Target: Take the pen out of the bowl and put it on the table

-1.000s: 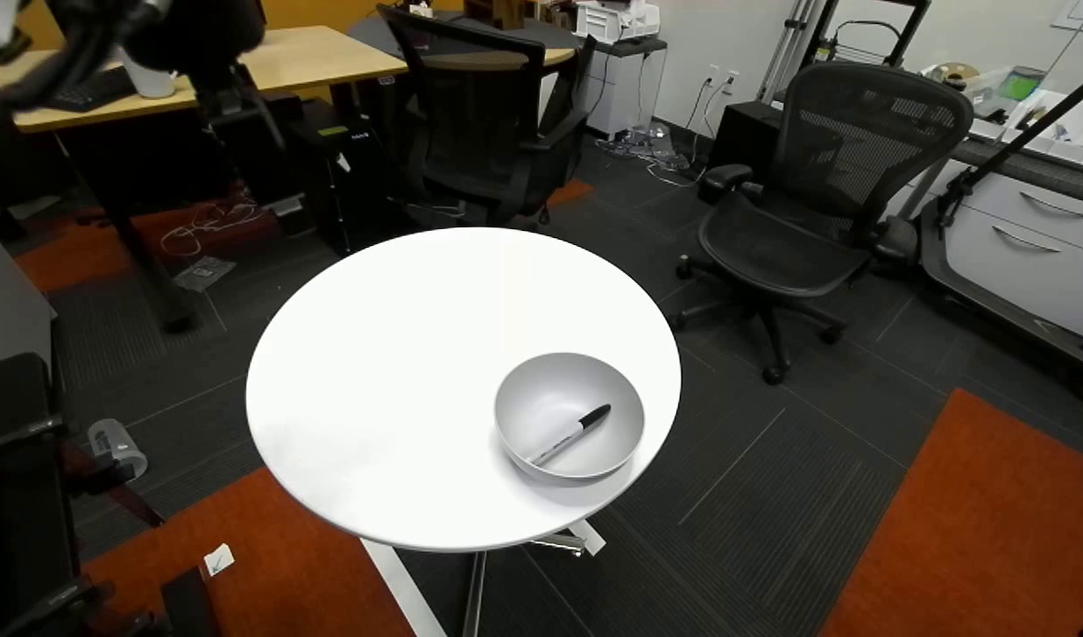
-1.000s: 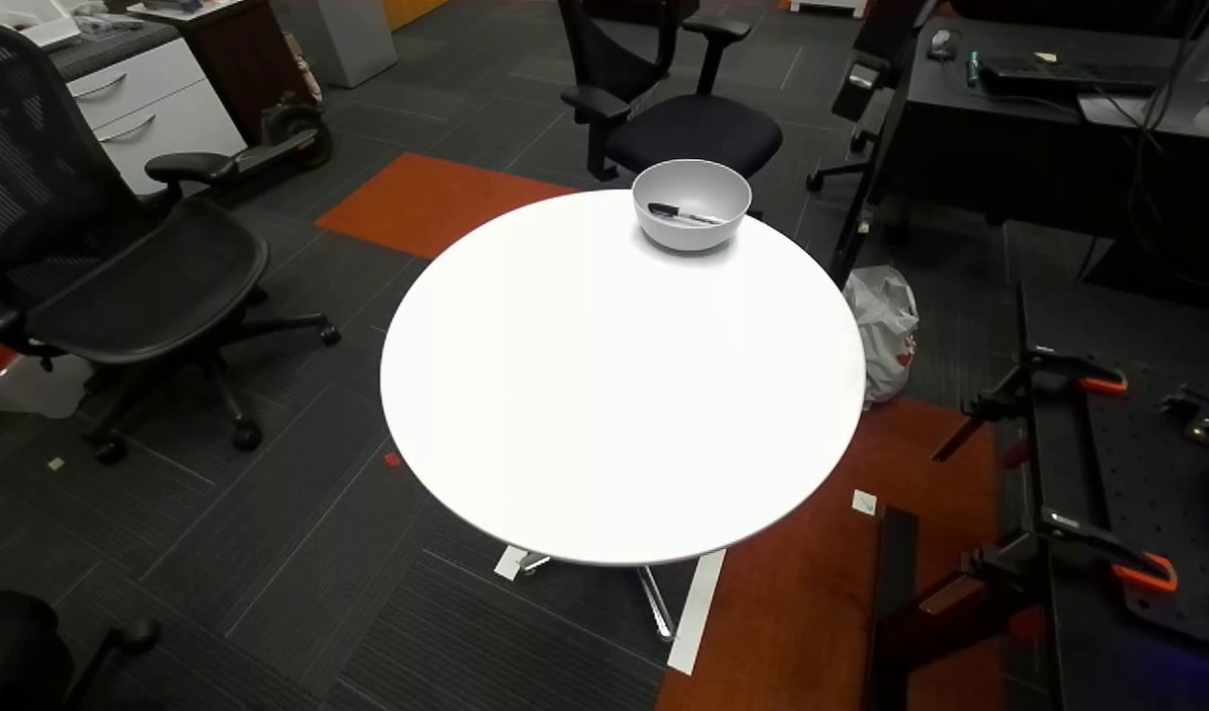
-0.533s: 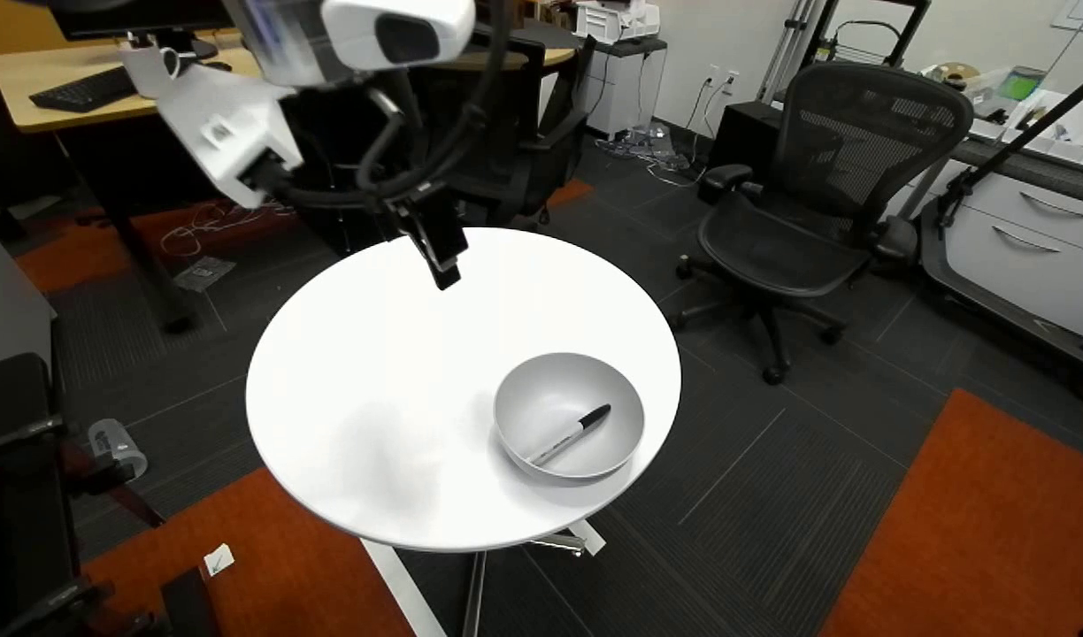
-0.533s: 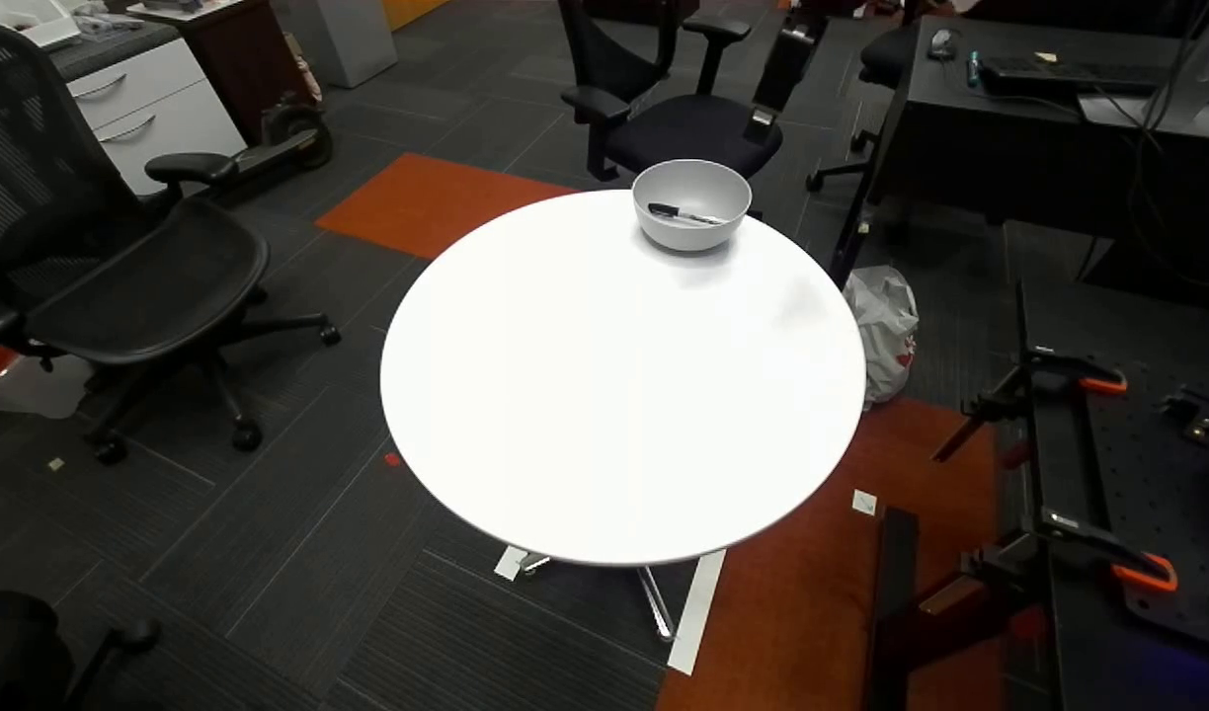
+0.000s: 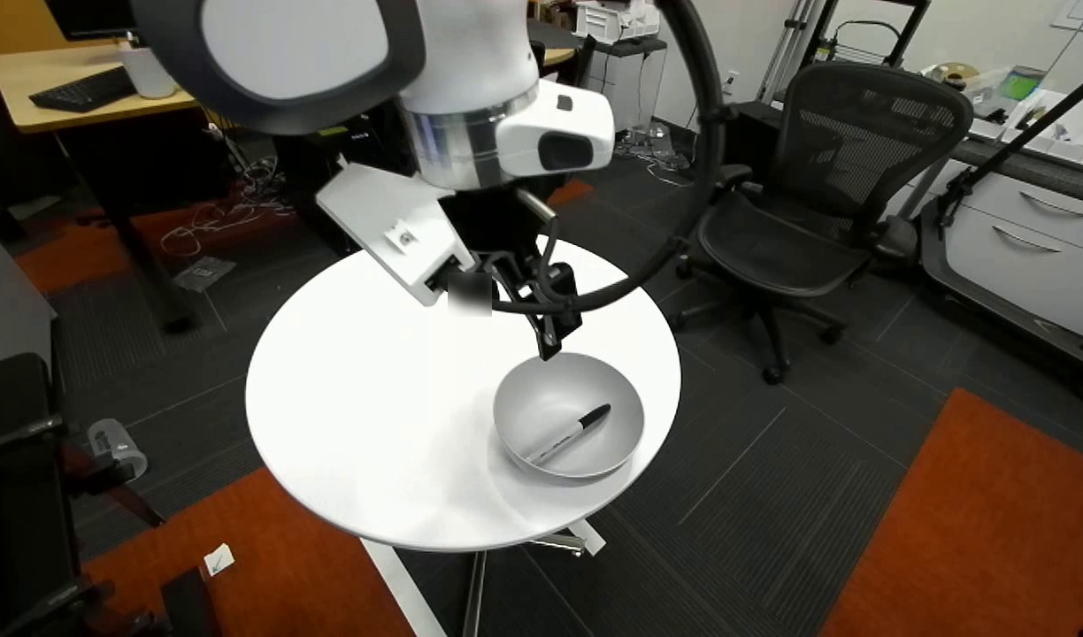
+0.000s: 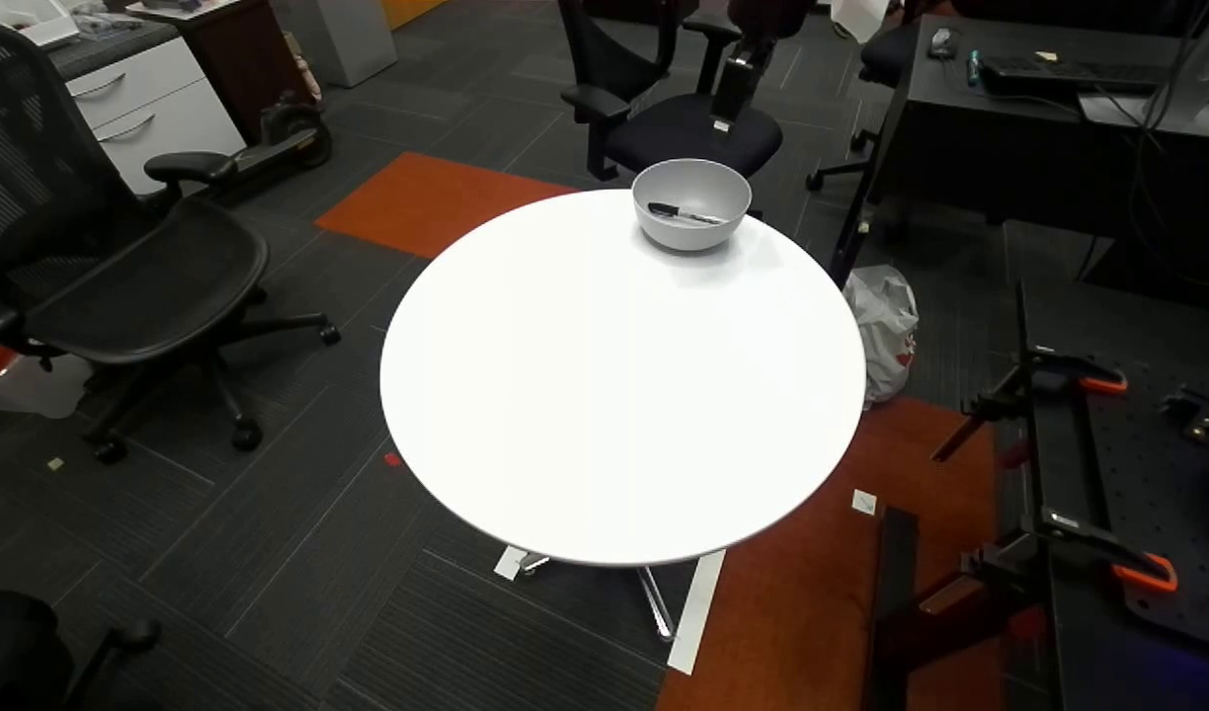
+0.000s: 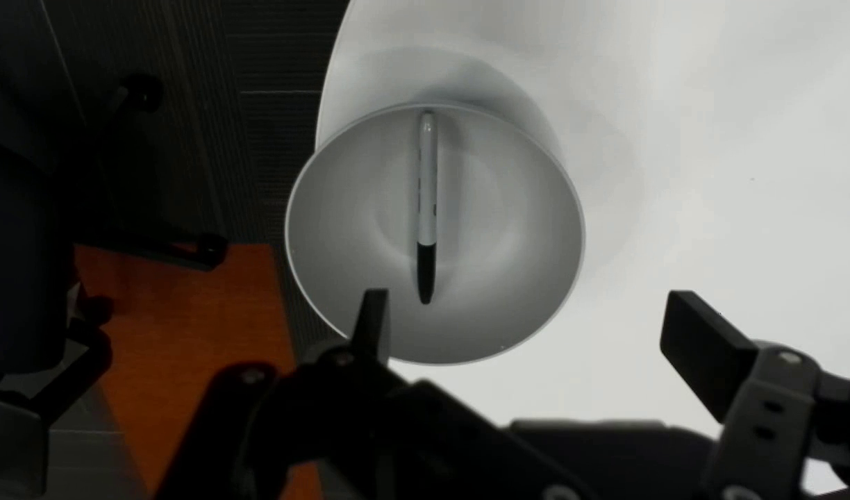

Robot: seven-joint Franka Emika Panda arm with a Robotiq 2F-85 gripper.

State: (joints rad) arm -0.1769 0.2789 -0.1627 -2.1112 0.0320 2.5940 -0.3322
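The pen [image 7: 427,187], with a pale grey body and a black cap, lies inside the grey bowl [image 7: 522,292]. The bowl stands near the edge of the round white table [image 7: 675,160]. Both exterior views show the pen [image 5: 555,445] [image 6: 685,214] and the bowl [image 5: 528,402] [image 6: 685,237]. My gripper [image 7: 529,294] is open and empty, its jaws wide apart. In the wrist view the left fingertip overlaps the bowl and the right one is over the white table. In an exterior view the gripper [image 5: 561,338] hangs above the bowl's far rim, apart from the pen.
A black mesh chair [image 5: 825,177] stands beside the table. Another chair [image 6: 698,133] stands behind the bowl. A wooden desk [image 5: 285,57] with a keyboard is further back. A dark bench [image 6: 1138,474] with orange-tipped clamps stands off the table's side.
The arm has swung in from the upper left of an exterior view, bringing my gripper above the bowl. The pen and bowl have not moved.
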